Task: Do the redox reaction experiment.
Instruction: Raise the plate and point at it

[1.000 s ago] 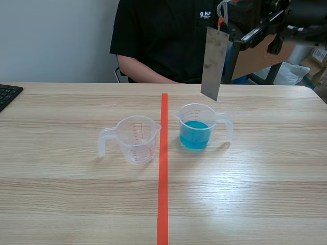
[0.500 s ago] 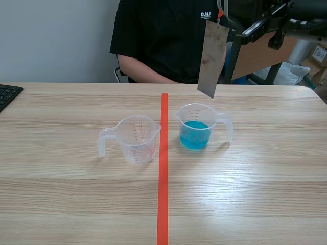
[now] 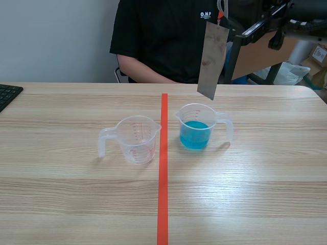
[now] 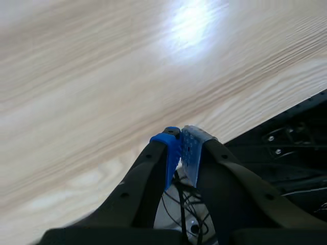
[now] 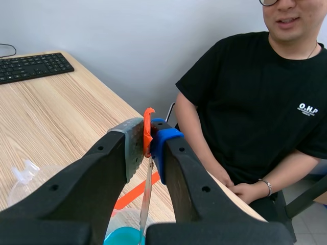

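Note:
A grey metal plate hangs in the air above and just behind the cup of blue liquid. My right gripper is shut on the plate's orange-tagged top edge; the plate drops edge-on below the fingers toward the blue liquid. In the scene view the right arm stands raised at the upper right. An empty clear measuring cup stands left of the orange line. My left gripper is shut on nothing, held well above the table's near edge, and is out of the scene view.
A person in a black shirt sits across the table, right behind the cups. A keyboard lies at the far left edge. An orange tape line runs down the middle of the table.
The right gripper has lifted the plate a little and shifted it slightly left, then held still. The cups have not moved.

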